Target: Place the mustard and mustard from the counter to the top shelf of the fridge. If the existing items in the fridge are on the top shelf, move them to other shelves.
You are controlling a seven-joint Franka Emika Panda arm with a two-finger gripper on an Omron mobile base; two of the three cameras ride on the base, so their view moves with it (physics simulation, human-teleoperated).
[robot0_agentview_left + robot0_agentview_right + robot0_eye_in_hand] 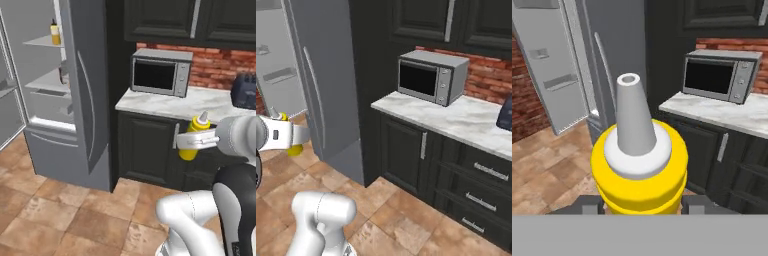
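Observation:
My gripper (197, 142) is shut on a yellow mustard bottle (194, 131) with a pale nozzle, holding it upright in the air in front of the dark cabinets, below the counter (165, 103) edge. In the hand view the bottle (640, 170) stands between the fingertips (587, 206). From the right base view the gripper (286, 135) is at the far left with yellow of the bottle (294, 148) showing below it. The fridge (90, 95) stands open at the left. A second yellow mustard bottle (55, 33) stands on its top shelf (41, 42).
A silver microwave (160, 74) sits on the counter, with a dark toaster (245, 91) at the right end. The fridge's left door (7, 100) hangs open. A lower fridge shelf (47, 82) holds a small dark thing at its right end. The floor is tiled.

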